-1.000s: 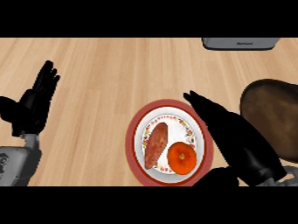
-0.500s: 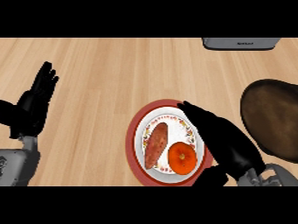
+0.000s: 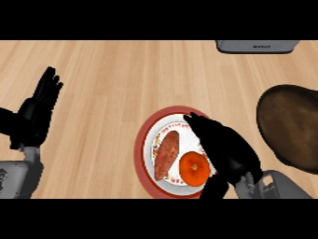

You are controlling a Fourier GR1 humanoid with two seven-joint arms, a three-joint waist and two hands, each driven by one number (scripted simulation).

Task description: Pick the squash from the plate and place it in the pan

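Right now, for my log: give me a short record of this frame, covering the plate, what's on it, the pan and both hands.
plate: red-rimmed, low centre
on plate: long reddish-brown vegetable; round orange one beside it
pan: dark, right of plate, holds neither vegetable
right hand: open, over the plate's right side, holding nothing
left hand: open, resting at left, fingers up
top edge: grey box

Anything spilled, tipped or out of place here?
Nothing stands out. The long reddish vegetable and the round orange one lie on the plate, the pan sits flat to its right, the right hand is open over the plate.
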